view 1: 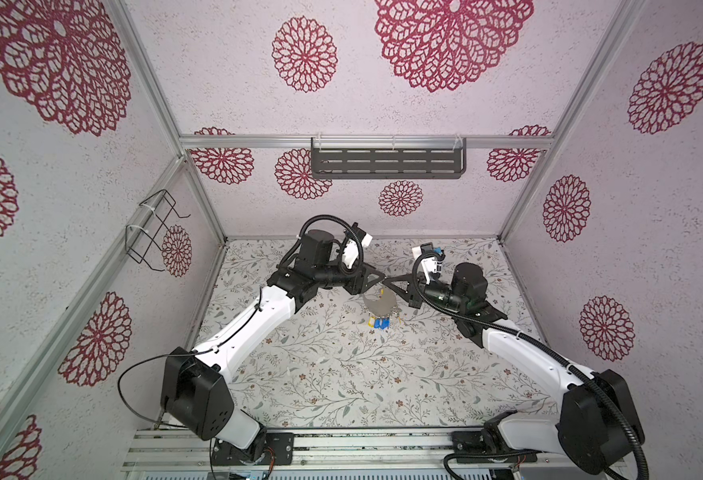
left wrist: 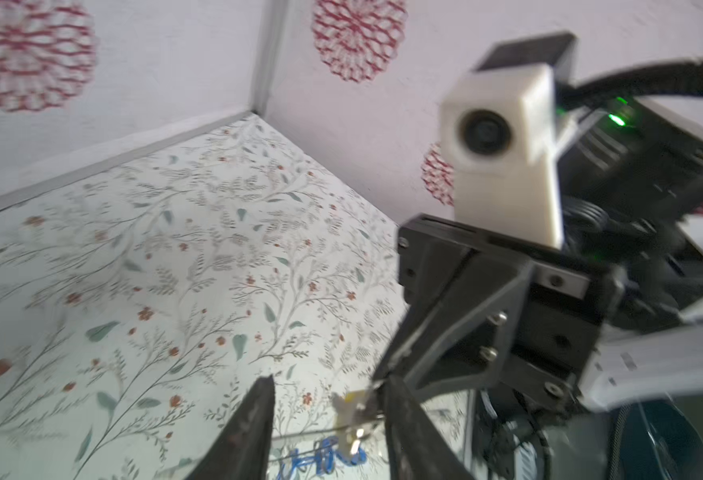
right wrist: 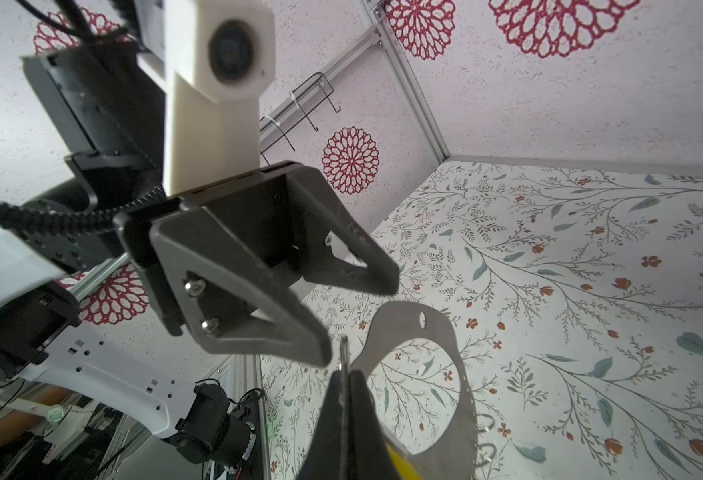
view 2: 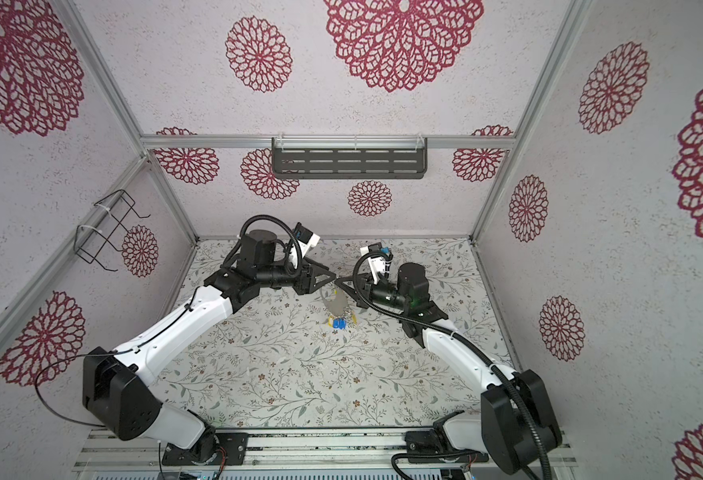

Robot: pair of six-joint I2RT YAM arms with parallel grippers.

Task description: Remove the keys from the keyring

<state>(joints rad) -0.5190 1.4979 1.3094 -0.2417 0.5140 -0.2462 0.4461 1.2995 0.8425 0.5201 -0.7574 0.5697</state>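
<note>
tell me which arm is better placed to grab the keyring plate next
Left, likely. The left gripper hovers right at the keyring with its jaws open and empty. The right gripper is busy, its jaws shut on a key by its small metal ring.

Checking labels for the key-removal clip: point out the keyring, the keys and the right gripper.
keyring (view 1: 381, 309), in a top view, solid grey middle of the plate.
keys (view 1: 378, 324), in a top view, blue tags at the plate's rim.
right gripper (right wrist: 344, 378), right wrist view, between its shut fingertips.

Slotted shelf (view 1: 387, 164), wire rack (view 1: 150, 231) — floral tabletop (view 1: 341, 374)
</note>
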